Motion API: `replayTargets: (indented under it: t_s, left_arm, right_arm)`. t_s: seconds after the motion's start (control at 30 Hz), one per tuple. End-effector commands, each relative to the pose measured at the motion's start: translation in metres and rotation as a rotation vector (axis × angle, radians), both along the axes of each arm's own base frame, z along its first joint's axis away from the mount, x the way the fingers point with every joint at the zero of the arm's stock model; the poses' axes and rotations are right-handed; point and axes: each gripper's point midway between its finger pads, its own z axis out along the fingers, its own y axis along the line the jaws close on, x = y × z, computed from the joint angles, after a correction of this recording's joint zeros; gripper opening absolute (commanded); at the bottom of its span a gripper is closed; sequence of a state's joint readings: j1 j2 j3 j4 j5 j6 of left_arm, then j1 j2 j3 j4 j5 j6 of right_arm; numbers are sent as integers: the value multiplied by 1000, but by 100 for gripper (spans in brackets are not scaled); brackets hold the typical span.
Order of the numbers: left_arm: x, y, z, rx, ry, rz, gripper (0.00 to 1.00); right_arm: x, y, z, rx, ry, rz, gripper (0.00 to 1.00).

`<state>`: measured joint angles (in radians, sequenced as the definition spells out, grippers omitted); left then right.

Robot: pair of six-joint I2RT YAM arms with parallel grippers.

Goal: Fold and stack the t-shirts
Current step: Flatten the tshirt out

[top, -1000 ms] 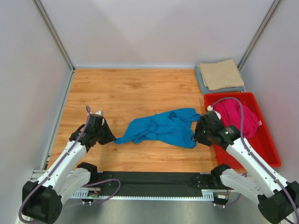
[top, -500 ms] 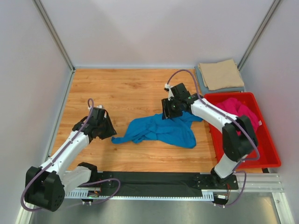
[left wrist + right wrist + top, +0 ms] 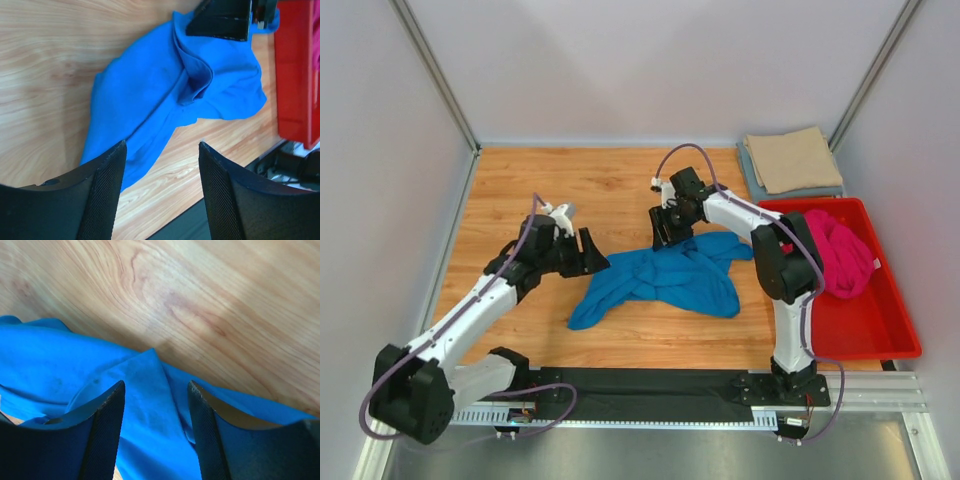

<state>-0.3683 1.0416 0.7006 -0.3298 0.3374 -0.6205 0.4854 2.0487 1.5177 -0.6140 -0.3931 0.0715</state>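
Flattening the blue t-shirt: left fingers beside it, right fingers over its far edge, both released. Next, probably grasp its hems.

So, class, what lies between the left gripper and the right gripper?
Bare wooden table, as the top view shows; the blue t-shirt lies just on the near side.
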Motion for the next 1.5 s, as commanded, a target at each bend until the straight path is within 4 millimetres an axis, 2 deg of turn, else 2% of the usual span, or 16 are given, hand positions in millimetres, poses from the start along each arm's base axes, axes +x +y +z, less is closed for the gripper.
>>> replayTargets:
  t_s: [0.0,0.03,0.2,0.33,0.47,0.53,0.57,0.6,0.67,0.7,0.77,0.83,0.9,1.1,1.27,1.47]
  left_arm:
    - [19,-35,13,-5,-126,-128,67]
    - [22,-42,2,-3,-94,-142,67]
    - [26,-94,0,-9,-220,-325,68]
    - [28,-108,-21,-27,-203,-365,68]
    - [32,-116,-27,-47,-210,-386,66]
    - [31,-120,-29,-60,-201,-401,54]
    - [28,-120,-30,-59,-185,-409,45]
    - [28,-118,-32,-52,-165,-392,24]
    - [28,-97,-39,32,-100,-275,4]
    - [26,-85,-46,72,-60,-213,0]
    - [15,-54,-59,160,46,-71,0]
    - [2,-43,-67,190,110,-44,0]
    - [-15,-40,-84,189,201,-44,0]
    - [-34,-52,-119,92,288,-74,0]
    - [-45,-45,-137,112,335,-55,0]
    - [-48,-42,-143,116,336,-62,0]
  right_arm:
    - [7,8,15,40,-46,76,55]
    - [7,9,12,39,-35,78,55]
    - [5,13,6,66,30,137,54]
    - [0,18,-1,93,75,171,53]
    - [0,15,-4,79,70,163,54]
    - [0,13,-5,80,68,159,54]
    - [2,12,-3,80,64,151,52]
    - [3,11,2,82,52,147,51]
    - [4,7,7,69,45,121,50]
    - [3,6,19,70,23,113,50]
    - [-8,0,23,70,29,90,53]
    - [-12,1,49,113,-49,99,55]
    - [-26,-3,45,115,-39,106,57]
    - [-29,5,52,153,-26,140,55]
    - [-27,14,27,149,46,157,54]
    - [-21,27,-2,117,94,175,52]
